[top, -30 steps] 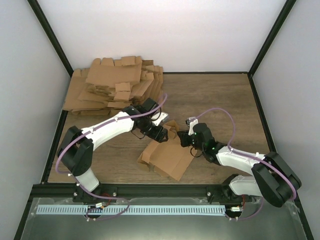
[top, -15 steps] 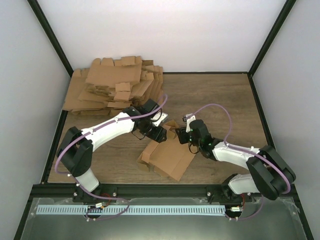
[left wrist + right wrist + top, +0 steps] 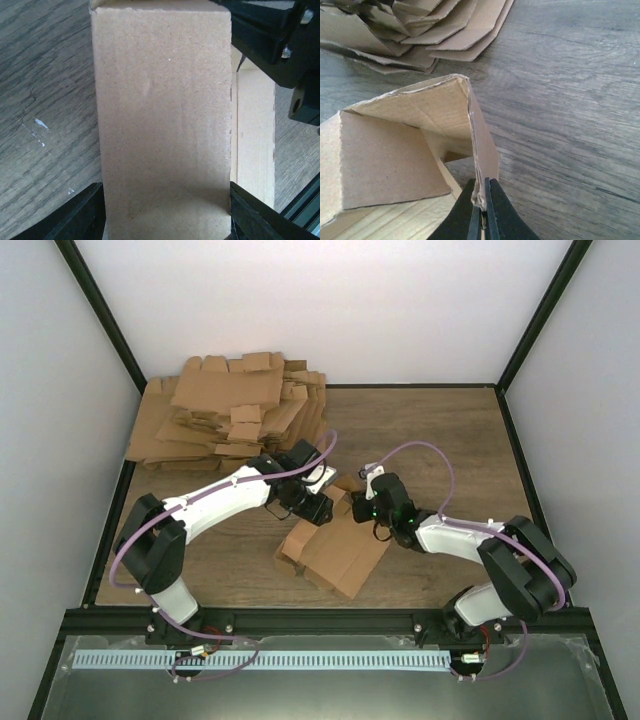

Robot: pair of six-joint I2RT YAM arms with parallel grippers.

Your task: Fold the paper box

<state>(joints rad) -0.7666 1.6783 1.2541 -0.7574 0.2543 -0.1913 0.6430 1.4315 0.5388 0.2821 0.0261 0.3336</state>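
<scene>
Where paper box [image 3: 338, 556] lies mid-surface [image 3: 440, 430]: straddled at 11 o'clock by open left claw [image 3: 165, 220], flap pinched at 1 o'clock by right claw [image 3: 483, 210].

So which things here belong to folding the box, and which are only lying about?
Part of the job: the paper box; the left tool, open around one panel; the right tool, pinching a flap edge.
Only lying about: the pile of flat cardboard blanks at the far left of the table.
</scene>
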